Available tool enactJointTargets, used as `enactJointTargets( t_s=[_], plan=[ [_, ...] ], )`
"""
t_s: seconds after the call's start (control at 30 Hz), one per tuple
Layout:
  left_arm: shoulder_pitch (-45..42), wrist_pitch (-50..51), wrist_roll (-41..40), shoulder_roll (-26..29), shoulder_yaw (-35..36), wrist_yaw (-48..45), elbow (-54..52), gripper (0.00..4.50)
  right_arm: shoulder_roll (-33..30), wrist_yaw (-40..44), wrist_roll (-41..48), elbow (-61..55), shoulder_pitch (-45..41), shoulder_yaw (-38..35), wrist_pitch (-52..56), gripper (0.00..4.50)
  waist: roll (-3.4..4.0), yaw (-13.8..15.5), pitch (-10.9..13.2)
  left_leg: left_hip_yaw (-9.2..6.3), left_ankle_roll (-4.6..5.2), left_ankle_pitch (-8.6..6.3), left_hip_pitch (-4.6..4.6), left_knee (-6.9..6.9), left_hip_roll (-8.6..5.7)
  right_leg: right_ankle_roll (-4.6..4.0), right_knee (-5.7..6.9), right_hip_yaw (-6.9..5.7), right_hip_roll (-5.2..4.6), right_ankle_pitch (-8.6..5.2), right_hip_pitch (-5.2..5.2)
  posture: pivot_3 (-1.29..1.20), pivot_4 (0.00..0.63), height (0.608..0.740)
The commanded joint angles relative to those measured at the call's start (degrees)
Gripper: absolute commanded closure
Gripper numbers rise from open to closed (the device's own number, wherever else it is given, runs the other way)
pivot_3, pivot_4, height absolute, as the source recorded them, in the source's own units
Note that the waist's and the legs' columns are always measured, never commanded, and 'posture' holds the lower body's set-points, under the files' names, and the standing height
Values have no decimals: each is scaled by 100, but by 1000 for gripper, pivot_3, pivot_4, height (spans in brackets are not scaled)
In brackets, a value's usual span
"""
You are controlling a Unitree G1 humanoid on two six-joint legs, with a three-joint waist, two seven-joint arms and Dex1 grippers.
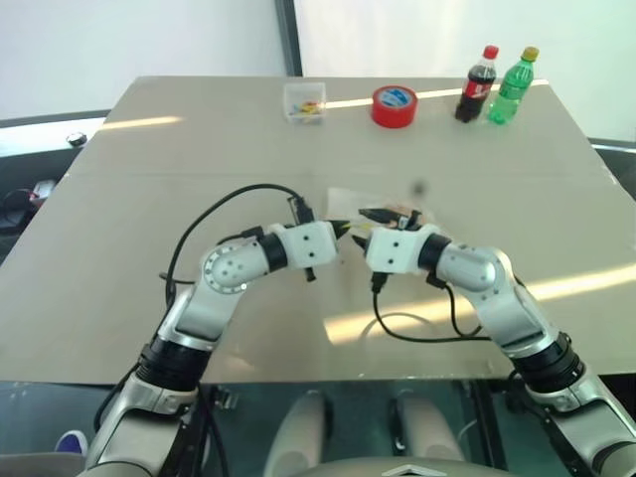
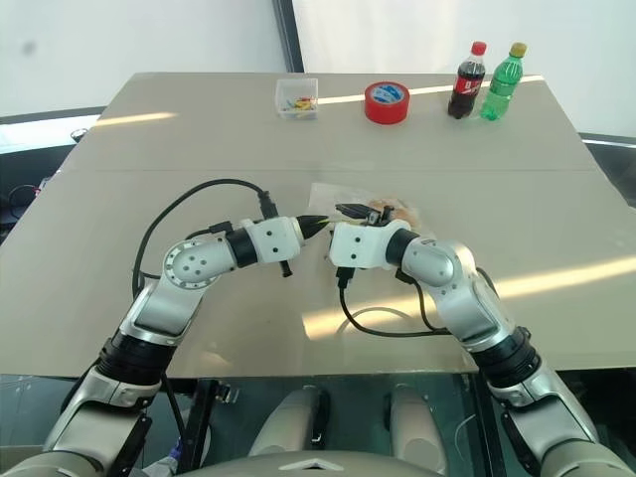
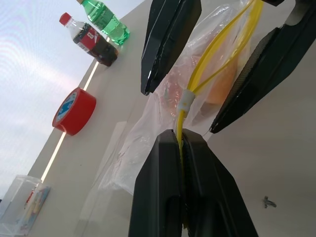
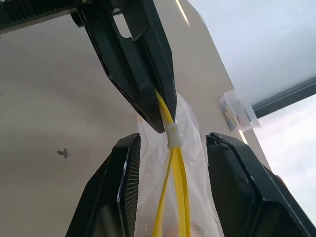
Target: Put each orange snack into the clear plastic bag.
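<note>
- My left gripper (image 3: 182, 143) is clamped tight on the yellow strip (image 3: 217, 47) of the clear plastic bag (image 3: 163, 108), lifted just above the table (image 1: 149, 219) at its middle.
- The bag's yellow strip runs left to right, from my left fingertips towards my right gripper (image 4: 173, 143).
- My right gripper's fingers (image 4: 123, 187) stand apart, one on each side of the strip and its white slider (image 4: 174, 134), not pressing on it.
- An orange snack (image 3: 219, 89) shows through the bag's film.
- Far off stand a red tape roll (image 1: 395, 105), a small clear box (image 1: 304, 101), a cola bottle (image 1: 477, 85) and a green bottle (image 1: 513, 87).
</note>
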Motion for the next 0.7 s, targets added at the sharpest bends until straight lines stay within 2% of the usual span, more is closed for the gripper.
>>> enactJointTargets(
  t_s=[0.03,0.07,0.5,0.6,0.63,0.7],
  plan=[
    [-17,-61,-6,-6,5,29,-181,4500,33,-47,-58,-86,-126,-45,-162,3095,0,0,0,0,0,0,0,0,0,0,0,0,0,0,0,0,150,740],
    [-31,-63,-3,-8,1,28,-168,4500,26,-47,-82,-69,-131,-39,-188,3504,0,0,0,0,0,0,0,0,0,0,0,0,0,0,0,0,150,740],
    [-56,-63,17,-24,-4,44,-139,4500,54,-20,-133,75,-172,-52,-364,3504,0,-1,0,0,0,0,0,0,0,0,0,0,0,0,0,0,150,740],
    [-37,-43,12,-27,11,43,-160,4500,59,-7,-127,52,-178,-51,-360,4223,0,-1,0,0,0,0,0,0,0,0,0,0,0,0,0,0,150,740],
    [-33,-38,12,-27,12,42,-162,4500,60,-7,-129,47,-181,-52,-361,4366,0,-1,0,0,0,0,0,0,0,0,0,0,0,0,0,0,150,740],
    [-30,-36,14,-28,11,40,-160,4500,61,-1,-132,39,-185,-56,-363,4366,0,-1,0,0,0,0,0,0,-1,0,0,0,0,0,0,0,150,740]
  ],
)
